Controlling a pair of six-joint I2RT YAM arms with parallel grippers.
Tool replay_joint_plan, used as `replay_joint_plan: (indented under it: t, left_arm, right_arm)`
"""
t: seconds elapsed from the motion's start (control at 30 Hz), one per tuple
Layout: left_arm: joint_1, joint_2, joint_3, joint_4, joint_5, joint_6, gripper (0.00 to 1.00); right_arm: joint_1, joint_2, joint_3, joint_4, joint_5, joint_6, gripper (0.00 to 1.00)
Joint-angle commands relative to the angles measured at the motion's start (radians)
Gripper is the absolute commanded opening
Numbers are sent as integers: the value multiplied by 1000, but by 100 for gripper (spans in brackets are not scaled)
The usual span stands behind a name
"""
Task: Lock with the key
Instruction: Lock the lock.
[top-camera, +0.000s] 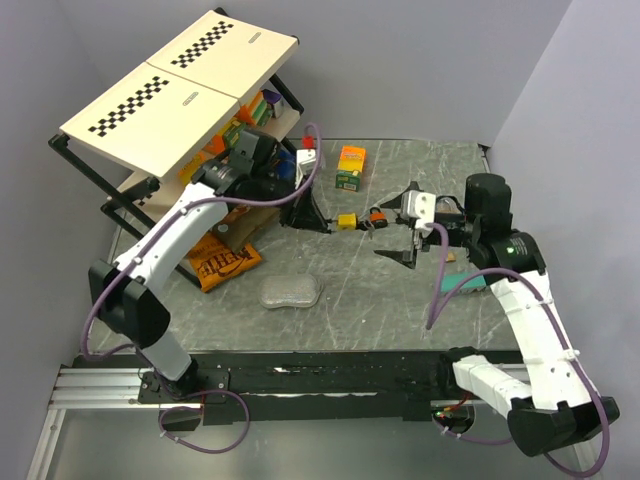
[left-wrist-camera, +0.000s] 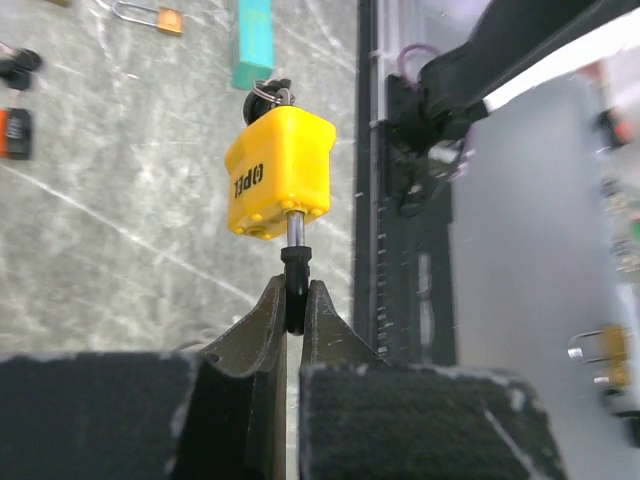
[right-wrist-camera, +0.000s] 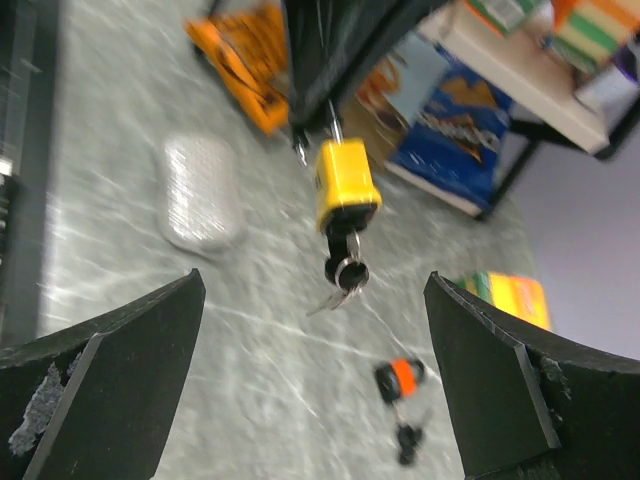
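Closest to the left wrist camera, the left gripper (left-wrist-camera: 293, 300) is pressed together on the shackle (left-wrist-camera: 296, 248), with the padlock (left-wrist-camera: 280, 170) just beyond it and the key (left-wrist-camera: 268, 95) sticking out of its far end. From the right wrist, the right gripper (right-wrist-camera: 315, 300) is spread wide; the padlock (right-wrist-camera: 345, 185) hangs ahead of it, key (right-wrist-camera: 343, 272) toward me, touching neither finger. From the top, the padlock (top-camera: 347, 221) is held over the table's middle, left gripper (top-camera: 305, 215) on its left, right gripper (top-camera: 405, 225) near on its right. I judge I'm reaching for the key: next I must advance, close on its head, then turn.
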Motion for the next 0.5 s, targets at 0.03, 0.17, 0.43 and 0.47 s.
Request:
replay_joint_plan:
  t: [0.03, 0.17, 0.43, 0.47]
  left_arm:
    - [-61, -175, -95, 206, -101, 138, 1]
    - [-120, -284, -247, 390, -218, 163, 1]
    - [-123, -244, -177, 383, -157, 77, 1]
    - [-124, -243, -175, 386, -154, 69, 1]
  right_arm:
    - [-7, 59, 103, -136, -188, 84, 97]
    - [-4, 133, 186, -251, -215, 28, 95]
    - [16, 151, 181, -290, -205, -28, 93]
    - [22, 151, 177, -274, -202, -25, 93]
